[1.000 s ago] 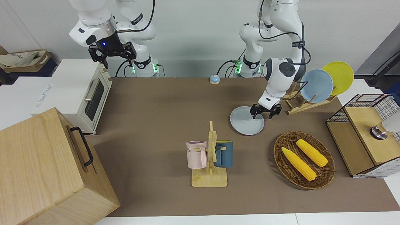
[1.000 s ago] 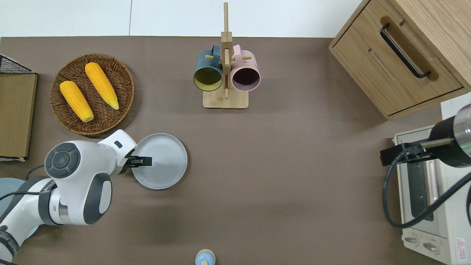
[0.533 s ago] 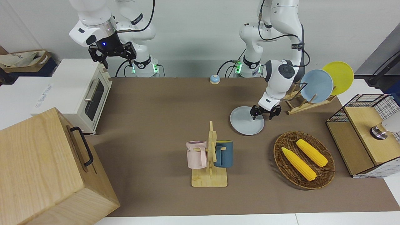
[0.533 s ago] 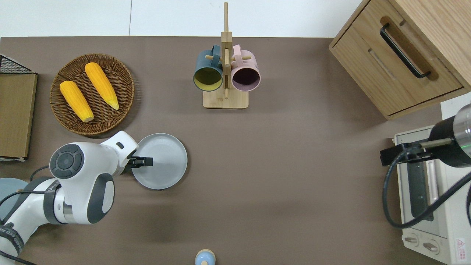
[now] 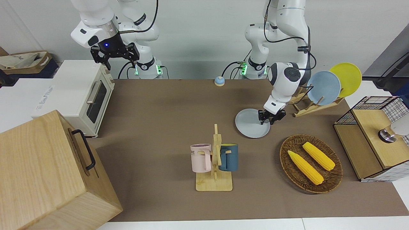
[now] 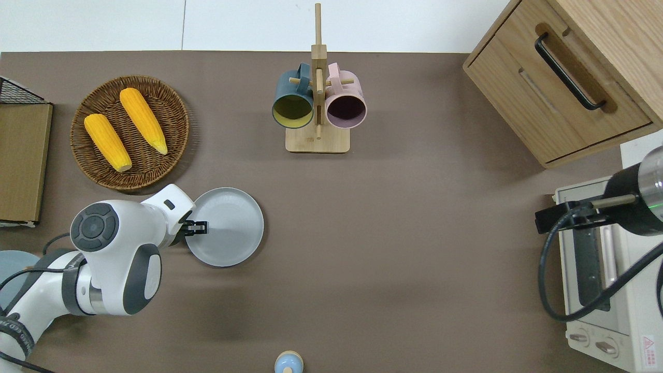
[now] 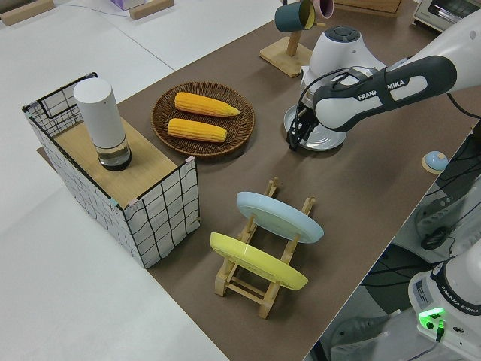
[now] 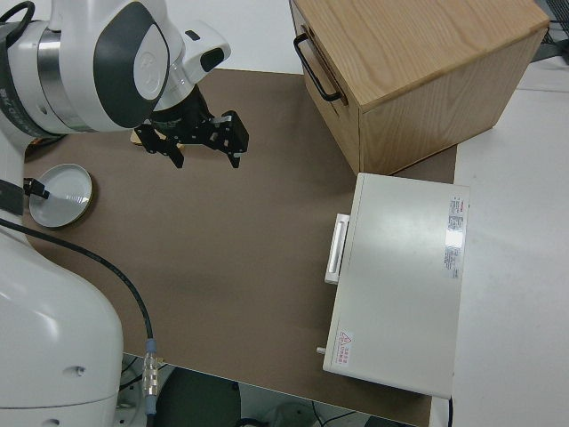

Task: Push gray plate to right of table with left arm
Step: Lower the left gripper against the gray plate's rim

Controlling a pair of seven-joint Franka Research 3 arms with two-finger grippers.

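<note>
Left gripper (image 6: 199, 227), fingers half open and closing, holding nothing, sits low at the gray plate (image 6: 228, 227) rim on the left arm's side. Plate lies toward the right arm's end from it, near the corn basket (image 6: 129, 132). Right arm parked.

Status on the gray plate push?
Left gripper half open and closing, at the pale bluish-gray round plate's rim toward the left arm's end. Plate not yet pushed across brown table. Right arm parked. Path unobstructed.
</note>
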